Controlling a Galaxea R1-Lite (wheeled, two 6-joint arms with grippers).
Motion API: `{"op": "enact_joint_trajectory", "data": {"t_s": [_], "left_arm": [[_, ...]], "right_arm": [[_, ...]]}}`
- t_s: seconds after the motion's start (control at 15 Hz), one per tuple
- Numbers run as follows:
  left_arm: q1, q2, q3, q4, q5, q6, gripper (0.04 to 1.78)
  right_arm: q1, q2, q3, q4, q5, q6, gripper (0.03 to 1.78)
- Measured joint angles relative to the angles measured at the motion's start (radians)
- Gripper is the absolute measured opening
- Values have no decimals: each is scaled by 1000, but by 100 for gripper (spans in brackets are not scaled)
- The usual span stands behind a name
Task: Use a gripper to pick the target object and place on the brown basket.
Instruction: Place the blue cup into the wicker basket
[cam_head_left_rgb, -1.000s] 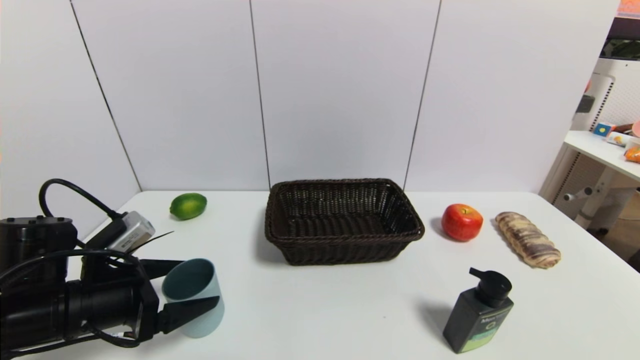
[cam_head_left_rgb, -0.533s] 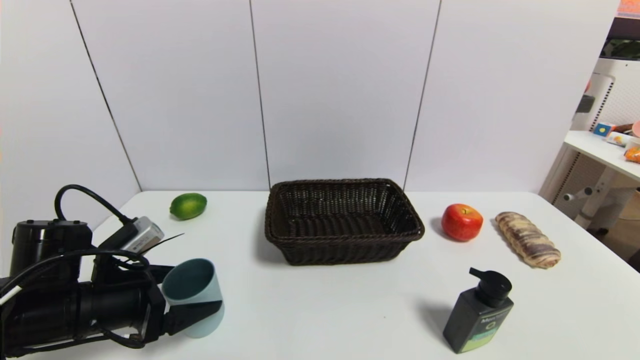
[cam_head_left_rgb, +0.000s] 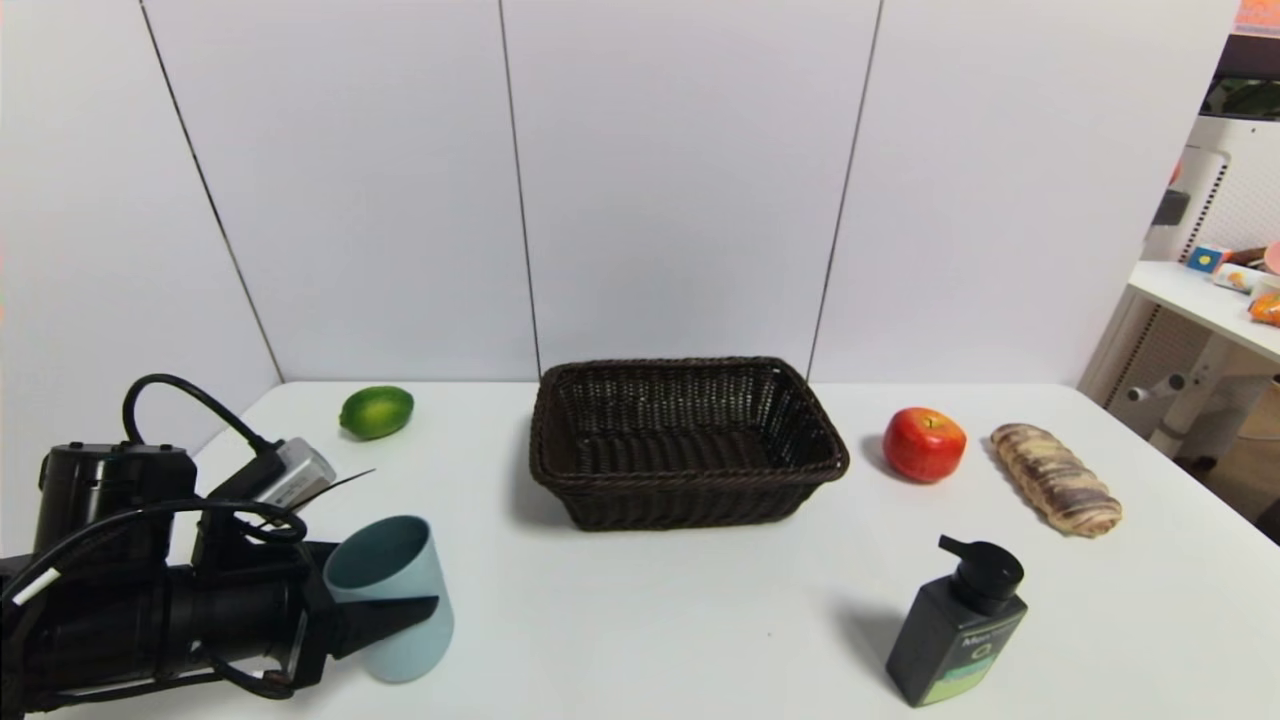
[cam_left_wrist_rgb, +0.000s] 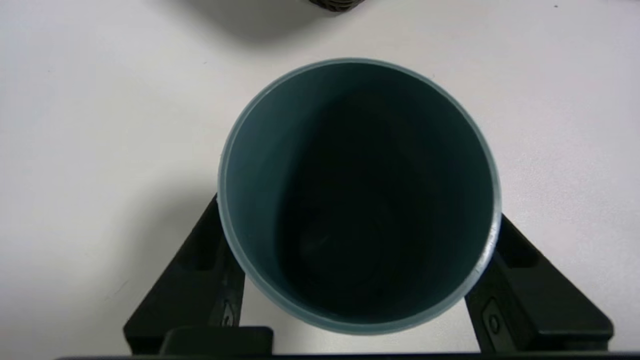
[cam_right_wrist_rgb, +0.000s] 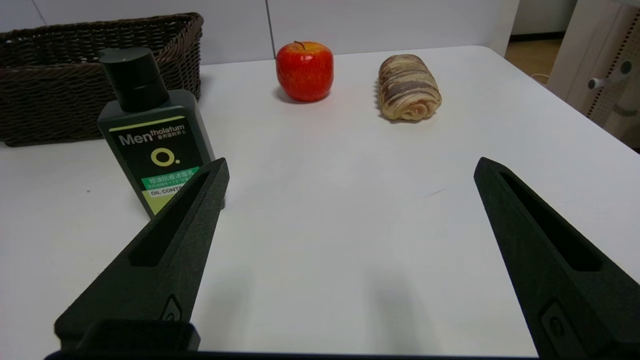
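The pale blue cup (cam_head_left_rgb: 392, 598) sits at the bench's (cam_head_left_rgb: 640, 620) near-left, now tilted slightly, perhaps just lifted. The left gripper (cam_head_left_rgb: 375, 585) has closed, fingers (cam_left_wrist_rgb: 200, 280) clamped on the cup. The right gripper (cam_right_wrist_rgb: 350, 175) idles, fingers apart.

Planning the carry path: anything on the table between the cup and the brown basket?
Nothing: the head view shows bare white table between the cup, gripped by the left gripper, and the brown basket. The lime sits off that line.
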Motion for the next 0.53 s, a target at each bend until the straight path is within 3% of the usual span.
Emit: {"op": "enact_joint_trajectory", "data": {"t_s": [0.53], "left_arm": [[-1, 8, -25, -63, 0, 8, 114]], "right_arm": [[0, 0, 0, 0, 0, 0, 169]]}}
